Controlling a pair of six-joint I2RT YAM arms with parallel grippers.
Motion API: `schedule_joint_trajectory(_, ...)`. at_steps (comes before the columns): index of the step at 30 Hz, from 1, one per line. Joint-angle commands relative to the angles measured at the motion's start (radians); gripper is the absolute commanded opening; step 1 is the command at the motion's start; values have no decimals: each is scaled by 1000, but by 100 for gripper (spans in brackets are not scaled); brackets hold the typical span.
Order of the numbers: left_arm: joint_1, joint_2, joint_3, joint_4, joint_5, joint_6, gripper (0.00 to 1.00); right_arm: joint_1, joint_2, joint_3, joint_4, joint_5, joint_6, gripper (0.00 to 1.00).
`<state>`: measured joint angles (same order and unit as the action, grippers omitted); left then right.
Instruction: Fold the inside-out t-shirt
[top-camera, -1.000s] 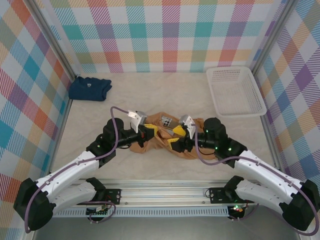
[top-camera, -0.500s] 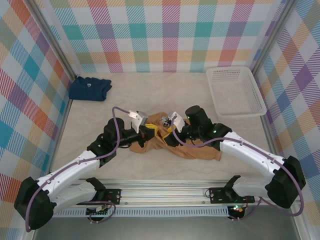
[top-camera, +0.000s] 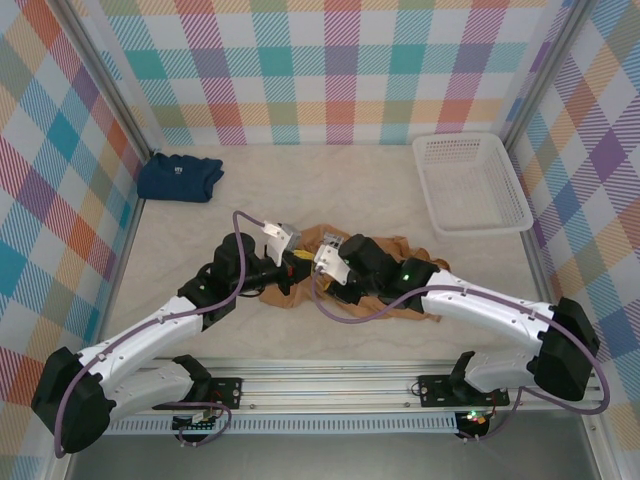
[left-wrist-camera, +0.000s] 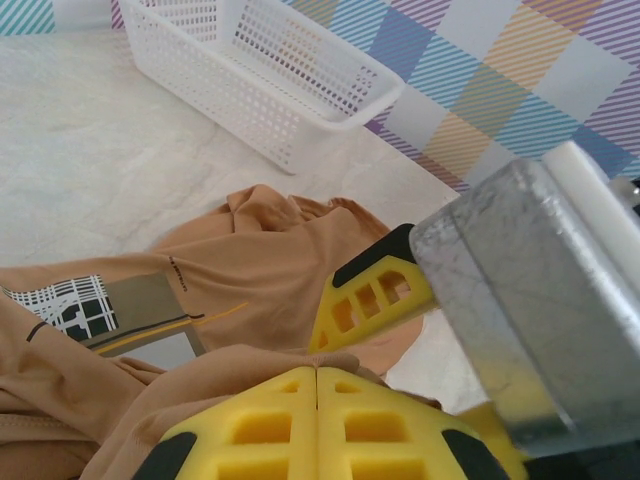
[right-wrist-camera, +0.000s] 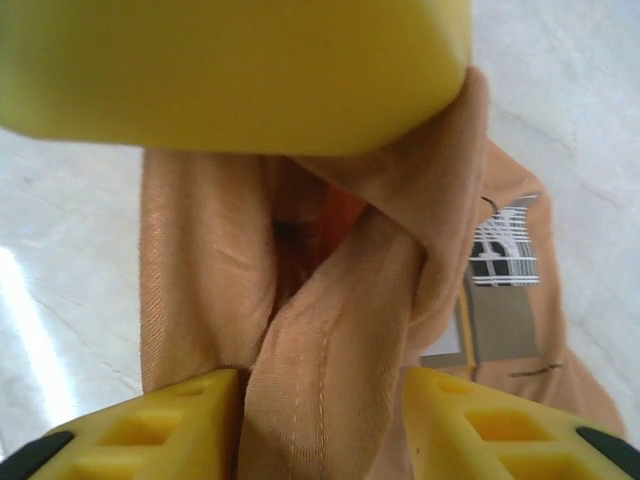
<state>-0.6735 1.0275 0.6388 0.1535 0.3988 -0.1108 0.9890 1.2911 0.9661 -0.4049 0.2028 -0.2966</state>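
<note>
While the t-shirt (left-wrist-camera: 270, 240) lies crumpled on the table (top-camera: 300, 190) between both arms, the left gripper (left-wrist-camera: 318, 372) clamps a bunch and the right gripper (right-wrist-camera: 320, 385) straddles a rolled fold, jaws half apart. Soft, light, limp cloth, probably best taken at a hem.

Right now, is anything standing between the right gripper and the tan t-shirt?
Nothing visible does. The right gripper is at the t-shirt itself, with a bunched fold of the fabric lying between its open fingers. The left gripper close beside it is shut on the same fabric and does not block it.
</note>
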Motion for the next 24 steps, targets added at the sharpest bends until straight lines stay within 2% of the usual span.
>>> schedule_joint_trajectory(1, -6, 2, 38, -22, 0, 9, 0, 19, -6, 13, 25, 139, -46, 40)
schedule_joint_trajectory(7, -8, 14, 44, -44, -3, 1, 0, 31, -58, -22, 99, 184, -54, 27)
schedule_joint_trajectory(13, -8, 17, 41, -46, -24, -16, 0, 30, -87, -45, 124, 177, -34, 0)
schedule_joint_trajectory(17, -7, 4, 33, -50, -57, -32, 0, 25, -103, -57, 114, 155, 9, 0)
schedule_joint_trajectory(21, -6, -31, -1, -59, -147, -63, 0, -42, -188, -91, 146, -3, 116, 0)
schedule_joint_trajectory(24, -5, -66, -45, -64, -224, -95, 4, -120, -266, -139, 218, -190, 218, 0)
